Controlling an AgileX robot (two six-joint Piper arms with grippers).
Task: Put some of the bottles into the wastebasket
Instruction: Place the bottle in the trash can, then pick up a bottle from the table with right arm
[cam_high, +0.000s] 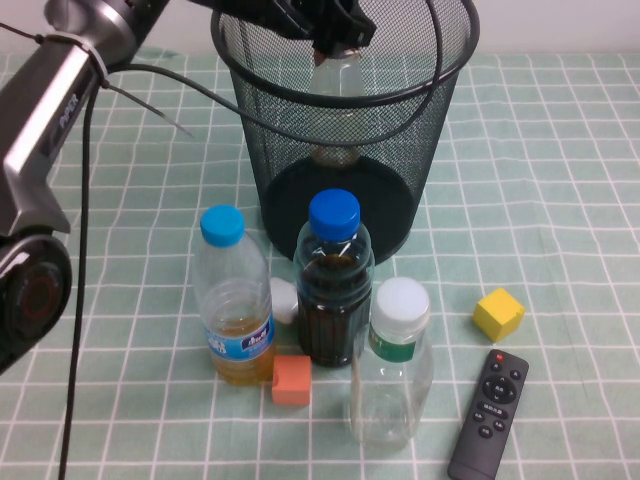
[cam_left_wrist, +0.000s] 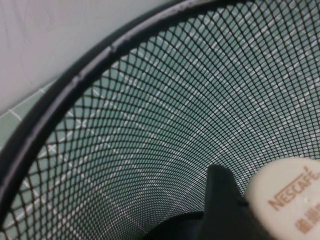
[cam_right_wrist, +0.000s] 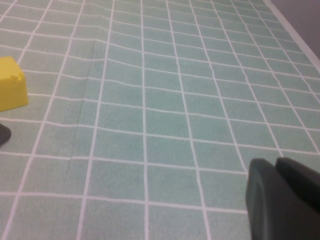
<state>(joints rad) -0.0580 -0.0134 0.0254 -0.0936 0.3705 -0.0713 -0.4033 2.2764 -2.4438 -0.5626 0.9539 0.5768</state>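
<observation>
My left gripper (cam_high: 335, 42) is over the open top of the black wire-mesh wastebasket (cam_high: 420, 130) at the back of the table, shut on the small brownish bottle (cam_high: 338, 88). The bottle hangs upright inside the mesh, above the solid base. In the left wrist view its beige cap (cam_left_wrist: 287, 200) sits against one dark finger (cam_left_wrist: 220, 197), with the wastebasket's mesh wall (cam_left_wrist: 150, 125) all around. The clear bottle with white cap and green neck label (cam_high: 393, 365) stands at the front. My right gripper (cam_right_wrist: 285, 200) is shut and empty, low over the cloth; it is out of the high view.
A light-blue-capped bottle of yellowish liquid (cam_high: 235, 300) and a dark blue-capped bottle (cam_high: 333, 285) stand in front of the wastebasket. An orange cube (cam_high: 291, 380), a yellow cube (cam_high: 498, 313) (cam_right_wrist: 10, 90) and a black remote (cam_high: 488, 400) lie on the green checked cloth.
</observation>
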